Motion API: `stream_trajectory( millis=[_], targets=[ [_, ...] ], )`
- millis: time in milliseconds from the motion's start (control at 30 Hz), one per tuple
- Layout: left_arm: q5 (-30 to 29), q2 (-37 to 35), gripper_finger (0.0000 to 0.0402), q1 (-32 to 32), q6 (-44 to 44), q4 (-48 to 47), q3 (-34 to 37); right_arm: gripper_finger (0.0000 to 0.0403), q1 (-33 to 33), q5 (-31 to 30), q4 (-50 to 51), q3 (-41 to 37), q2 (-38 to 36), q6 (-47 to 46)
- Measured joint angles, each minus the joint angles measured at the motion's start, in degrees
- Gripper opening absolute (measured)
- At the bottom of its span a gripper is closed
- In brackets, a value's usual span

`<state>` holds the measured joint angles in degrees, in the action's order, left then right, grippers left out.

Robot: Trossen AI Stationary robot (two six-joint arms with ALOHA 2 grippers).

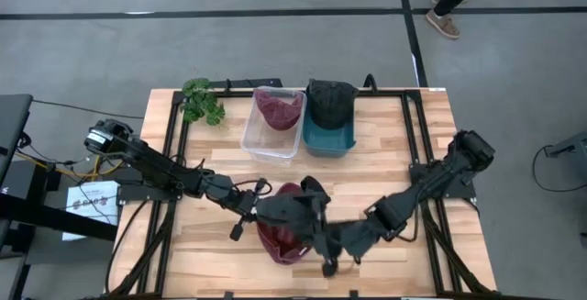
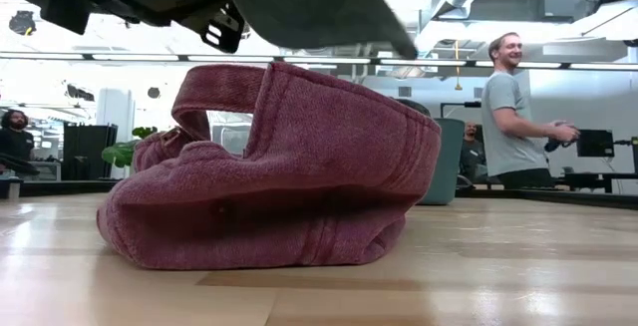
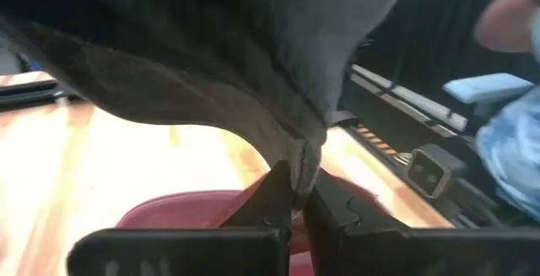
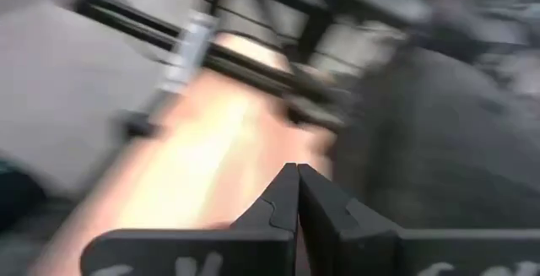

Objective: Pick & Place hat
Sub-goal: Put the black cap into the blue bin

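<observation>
Hat, dark grey [image 3: 253, 48], is pinched at a fold of its fabric by the left gripper [image 3: 297, 193], fingers closed tight on the cloth, and hangs lifted off the table. In the high view it sits as a dark mass [image 1: 298, 210] near the front middle of the table [image 1: 431, 135], directly over a maroon hat [image 1: 282, 236] that lies on the wood below. Low view shows the maroon hat [image 2: 279, 181] resting on the tabletop with the grey one [image 2: 319, 7] clear above it, not touching.

Right gripper [image 4: 296, 179] has its fingers pressed together with nothing between them; in the high view it sits just right of the lifted hat [image 1: 341, 245], high over the wood.

Two bins stand at the back: a clear bin [image 1: 272, 130] with a maroon hat in it and a teal bin [image 1: 328, 133] with a dark hat in it, side by side and touching.

Step, as I read it: pick is done, carry not yet begun. Matching by colour, the teal bin looks the likely target. Next move calls for holding the pinch, carrying the hat back across the table above the bin walls, then releasing over the teal bin. Thin fold grip could slip.

A person [image 2: 513, 107] stands in the room beyond the table.
</observation>
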<state>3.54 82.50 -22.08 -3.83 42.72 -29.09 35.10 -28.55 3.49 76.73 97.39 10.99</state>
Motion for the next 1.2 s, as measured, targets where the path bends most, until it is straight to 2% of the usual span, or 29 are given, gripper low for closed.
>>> stream_trajectory(
  millis=[167, 367, 567, 667, 733, 833, 1033, 1200],
  targets=[
    [2.3, 0.0, 0.0012, -1.87, -2.04, 0.08, -1.04, 0.0, -3.44, -12.5, 0.59, 0.01, -4.17, 7.52],
    [4.76, 0.0, 0.0012, -3.85, -3.77, 0.22, -2.75, 0.0, -10.06, -12.97, -0.24, 0.02, -9.7, 13.51],
    [10.8, 0.0, 0.0012, -6.55, -7.29, 0.32, -3.88, 0.0, -18.2, -0.47, 3.23, 0.04, -12.02, 10.46],
    [11.54, 0.02, 0.0012, -7.27, -8.18, -0.86, -3.88, 0.0, -20.78, 6.35, 7.87, 0.04, -12.08, 5.66],
    [11.54, 0.02, 0.0012, -7.12, -8.16, -1.29, -3.88, 0.0, -21.54, 13.03, 9.98, 0.04, -11.6, 1.96],
    [11.42, 0.02, 0.0012, -6.3, -8.0, -2.98, -3.88, 0.0, -20.21, 22.47, 10.25, 0.02, -10.19, -1.01],
    [11.24, 0.02, 0.0012, -5.12, -7.47, -4.2, -3.88, 0.0, -15.5, 34.97, 6.22, 0.04, -8.07, -5.07],
    [11.26, 0.02, 0.0012, -5.12, -7.48, -4.16, -3.88, 0.0, -12.38, 40.97, -2.22, 0.02, -7.09, -3.31]
  ],
)
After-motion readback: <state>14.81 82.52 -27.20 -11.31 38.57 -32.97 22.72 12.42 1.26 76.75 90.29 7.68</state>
